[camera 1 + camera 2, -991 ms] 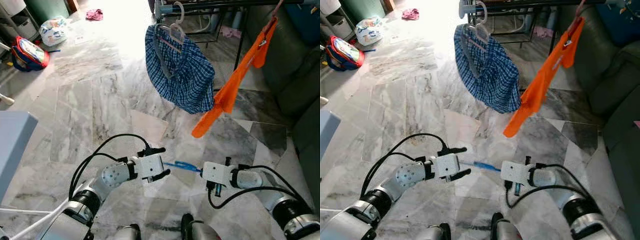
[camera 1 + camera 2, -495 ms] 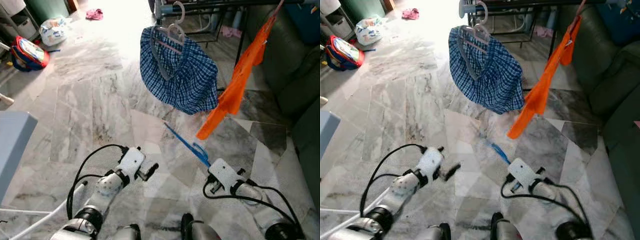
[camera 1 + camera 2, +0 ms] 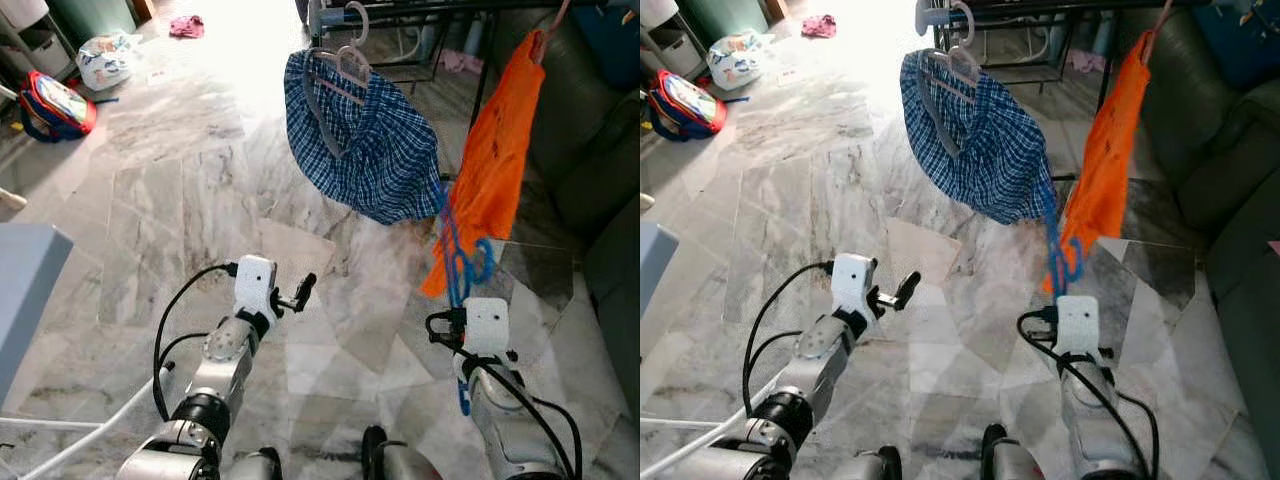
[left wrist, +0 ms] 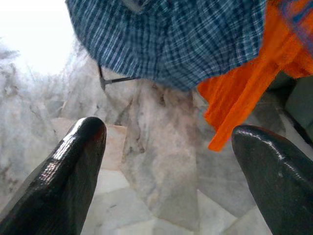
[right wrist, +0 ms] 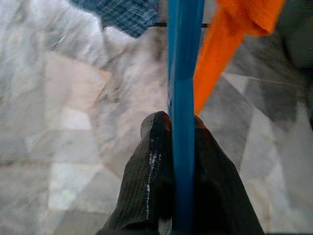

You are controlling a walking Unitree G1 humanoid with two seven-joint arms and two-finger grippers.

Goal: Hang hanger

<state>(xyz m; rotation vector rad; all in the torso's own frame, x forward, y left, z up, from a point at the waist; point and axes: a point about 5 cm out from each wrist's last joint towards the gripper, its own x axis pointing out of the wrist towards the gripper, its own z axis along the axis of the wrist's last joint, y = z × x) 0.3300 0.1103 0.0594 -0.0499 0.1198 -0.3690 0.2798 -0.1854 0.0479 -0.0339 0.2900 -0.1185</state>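
You have one blue plastic hanger (image 3: 459,262), two hanging garments, namely one blue checked cloth (image 3: 375,150) and one orange cloth (image 3: 493,170), and one pale plastic hanger (image 3: 345,60). Count two black-fingered grippers, left (image 3: 300,291) and right (image 5: 181,147). One red-and-blue bag (image 3: 58,104) on the floor.

The robot has two silver arms with black joint rings. Each wrist carries a white box-shaped housing, and black cables loop from it back along the forearm. The pincer fingers (image 4: 58,181) are black (glossy, with rounded tips).
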